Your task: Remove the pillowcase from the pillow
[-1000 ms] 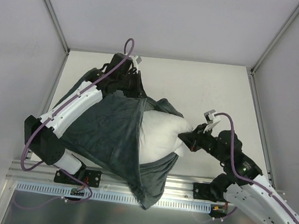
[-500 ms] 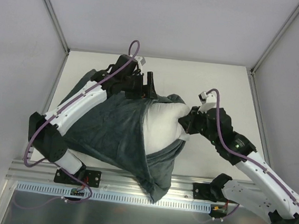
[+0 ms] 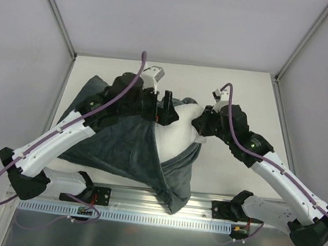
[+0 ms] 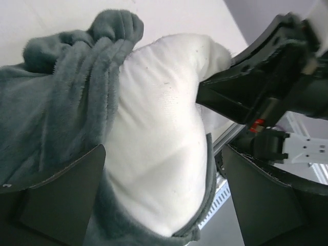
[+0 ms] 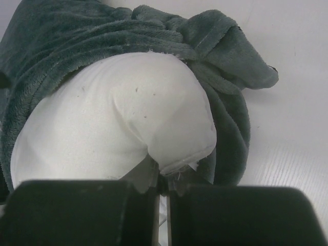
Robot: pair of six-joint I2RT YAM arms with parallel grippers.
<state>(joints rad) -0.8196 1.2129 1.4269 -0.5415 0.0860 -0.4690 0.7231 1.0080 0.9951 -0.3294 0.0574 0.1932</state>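
The white pillow (image 3: 177, 135) sticks halfway out of the dark grey plush pillowcase (image 3: 113, 141), which spreads to the left and wraps under the pillow's near side. My right gripper (image 3: 201, 125) is shut on the pillow's right corner (image 5: 179, 154), with the seam pinched between the right gripper's (image 5: 163, 177) jaws. My left gripper (image 3: 166, 109) hovers open over the pillow's far edge, holding nothing. In the left wrist view the pillow (image 4: 164, 123) bulges between the left gripper's (image 4: 164, 154) spread jaws, with bunched pillowcase (image 4: 66, 97) at left.
A metal rail (image 3: 143, 217) runs along the table's near edge, and the pillowcase's lowest fold hangs over it. Grey walls stand at the left, the right and the back. Bare table (image 3: 237, 89) shows at the back right.
My left gripper opened, let go of the pillowcase and shifted right over the pillow. My right gripper carried the pillow corner farther from the arm bases. The pillowcase opening sagged.
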